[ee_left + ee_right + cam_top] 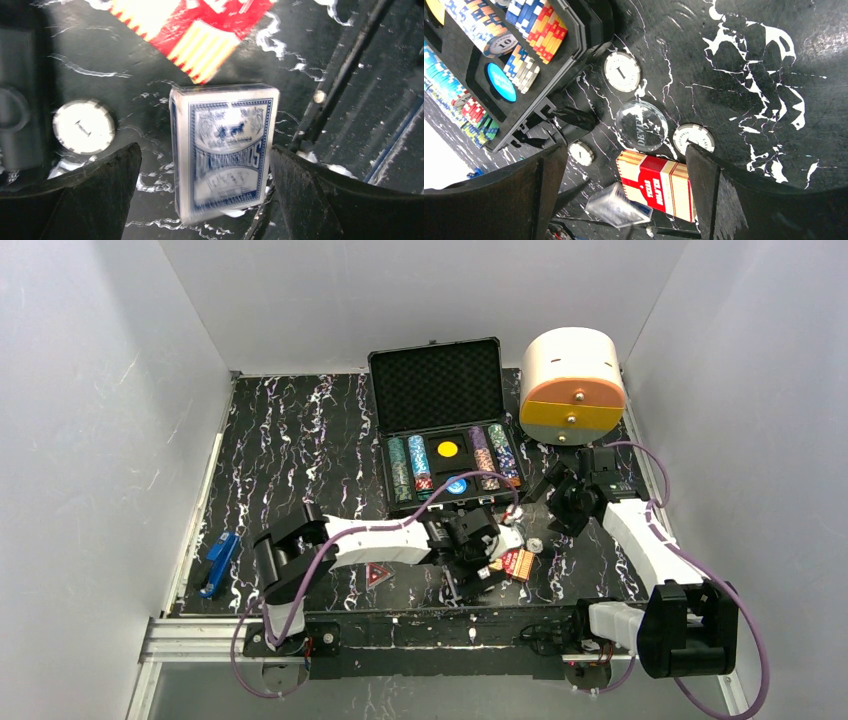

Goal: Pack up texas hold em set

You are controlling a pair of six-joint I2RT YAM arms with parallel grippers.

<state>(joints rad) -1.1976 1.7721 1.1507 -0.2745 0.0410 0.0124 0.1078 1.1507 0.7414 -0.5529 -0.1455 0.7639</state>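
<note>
The black briefcase (pixel 436 388) lies open at the back, its foam tray (pixel 574 55) holding rows of multicoloured chips (pixel 410 465), a yellow button (pixel 447 449) and a blue button (pixel 457 485). In front of it my left gripper (pixel 478 565) is open. The blue card deck (pixel 225 150) stands blurred between its jaws (pixel 205 195), with a gap on the left side. The red deck (pixel 517 562) lies just right of it. My right gripper (pixel 625 150) hovers open above the red deck (pixel 656 185), a clear dealer button (pixel 641 125) and loose white chips (pixel 622 71). A red triangle (pixel 378 575) lies under the left arm.
A white-and-orange cylindrical box (pixel 572 385) stands at the back right, next to the case. A small blue tool (pixel 218 562) lies at the table's left edge. Another white chip (pixel 84 126) sits left of the blue deck. The metal front rail (pixel 400 630) runs close in front of the left gripper.
</note>
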